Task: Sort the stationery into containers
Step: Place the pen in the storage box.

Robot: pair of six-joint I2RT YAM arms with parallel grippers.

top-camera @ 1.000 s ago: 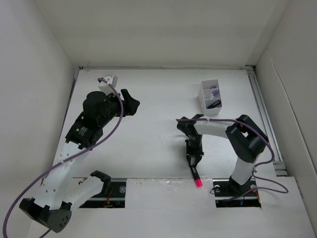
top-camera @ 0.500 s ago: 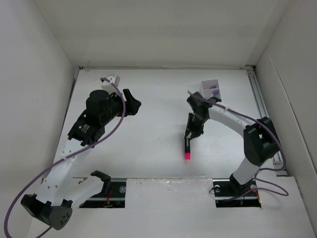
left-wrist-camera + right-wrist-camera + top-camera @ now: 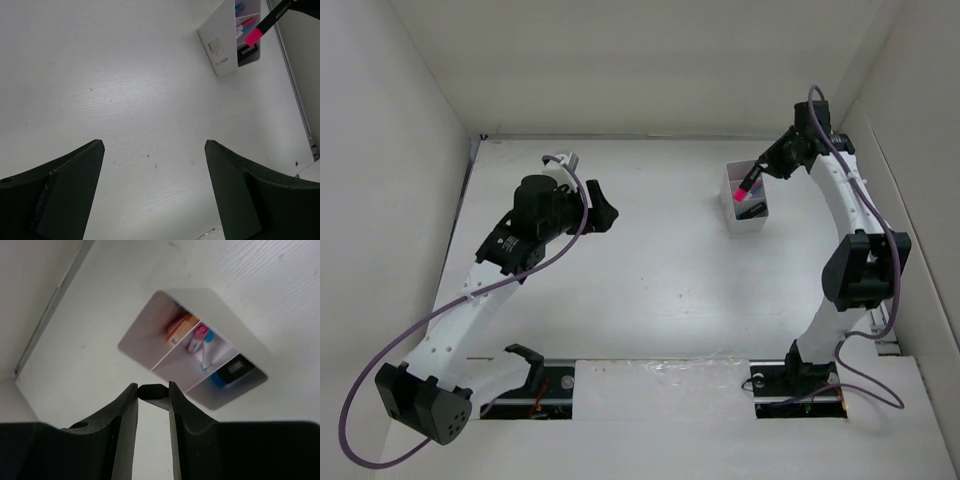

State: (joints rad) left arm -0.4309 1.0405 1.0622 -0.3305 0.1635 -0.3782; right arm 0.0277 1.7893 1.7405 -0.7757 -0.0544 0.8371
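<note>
A black marker with a pink end (image 3: 751, 184) hangs tilted over the white three-compartment container (image 3: 733, 214) at the back right, with my right gripper (image 3: 771, 163) shut on its black end (image 3: 152, 391). In the right wrist view the container (image 3: 144, 336) lies below the jaws and holds an orange piece (image 3: 181, 326), a pink and blue pen (image 3: 203, 339) and a black marker with a blue end (image 3: 228, 373). My left gripper (image 3: 607, 207) hovers over bare table left of centre, open and empty (image 3: 155, 150). The left wrist view shows the container (image 3: 218, 46) and the pink end (image 3: 254, 36) far off.
White walls close in the table on the left, back and right. A metal rail (image 3: 852, 232) runs along the right edge near the container. Both arm bases and a taped strip (image 3: 660, 370) sit at the near edge.
My right arm has carried the pink-ended marker from the near middle of the table up and back to above the container. The left gripper has shifted a little right and opened wider.
</note>
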